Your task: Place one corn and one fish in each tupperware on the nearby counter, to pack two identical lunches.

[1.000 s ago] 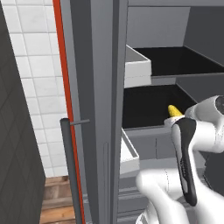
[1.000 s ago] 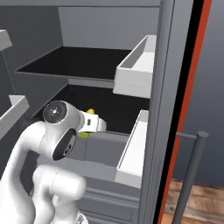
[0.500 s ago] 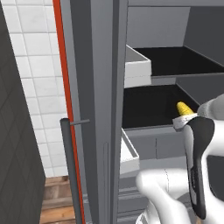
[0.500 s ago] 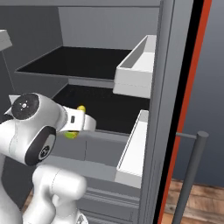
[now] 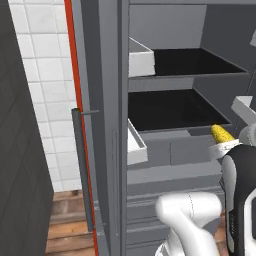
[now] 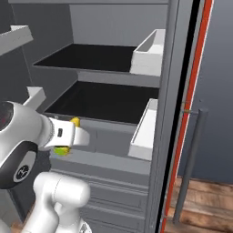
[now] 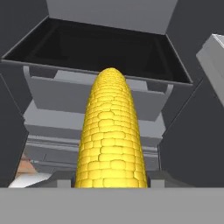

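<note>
Kitchen: open fridge [image 5: 170, 107], tiled wall [image 5: 42, 75]

My views are evenly lit and flat, rendered with no clear light source and no hard shadows. The shelf floors [image 5: 175, 107] read near black, swallowing detail, while the white wall tiles [image 5: 42, 80] at nine o'clock look bright without glare. Edges are slightly soft and jagged. From my hand, the corn [image 7: 111, 131] is sharp, vividly yellow, shaded a little darker toward its six o'clock end.
</note>
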